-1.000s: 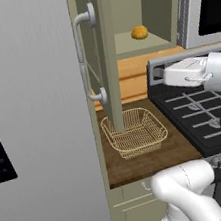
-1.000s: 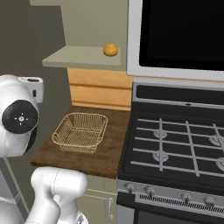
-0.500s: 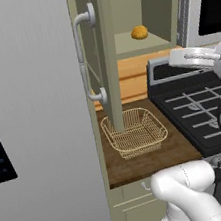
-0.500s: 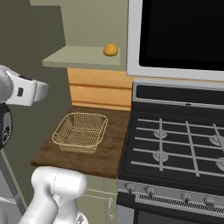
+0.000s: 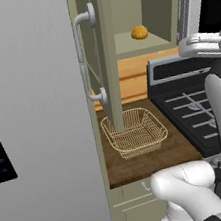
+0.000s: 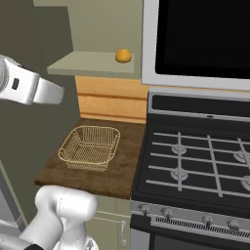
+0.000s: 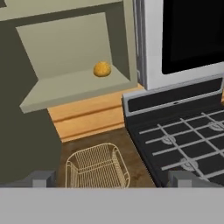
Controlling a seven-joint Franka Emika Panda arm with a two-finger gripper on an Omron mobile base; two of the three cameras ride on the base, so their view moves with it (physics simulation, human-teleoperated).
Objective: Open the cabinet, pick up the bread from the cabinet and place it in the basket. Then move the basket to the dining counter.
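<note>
Since the earlier frames the arm has swung upward and back: in the left base view its white forearm has moved from beside the cooktop to the right edge, level with the cabinet shelf, and in the right base view it now shows high at the left edge. The bread, basket and door have not shifted.

The tool (image 7: pixel 109 178) has its two dark finger tips standing wide apart, with nothing between them.

The cabinet (image 5: pixel 108 57) is open; its door stands edge-on in the left base view, the curved silver handle (image 5: pixel 85 61) running vertically. The bread (image 5: pixel 139 32) lies on the pale green shelf (image 6: pixel 93 63) inside, near the shelf's right end, close to the white frame of the microwave (image 6: pixel 195 39). It is round, so no long axis or heading can be read.

The basket (image 6: pixel 90 147) sits upright, mouth up, on the short brown bench (image 6: pixel 105 178) directly below the shelf, well apart from the bread. Its sides lie slightly askew to the bench edge.

To the right of the bench, touching it, is a black gas stove (image 6: pixel 195 166) with grey grates. A large grey fridge (image 5: pixel 33 119) fills the left side. A light wood panel (image 7: pixel 87 116) backs the bench under the shelf.
</note>
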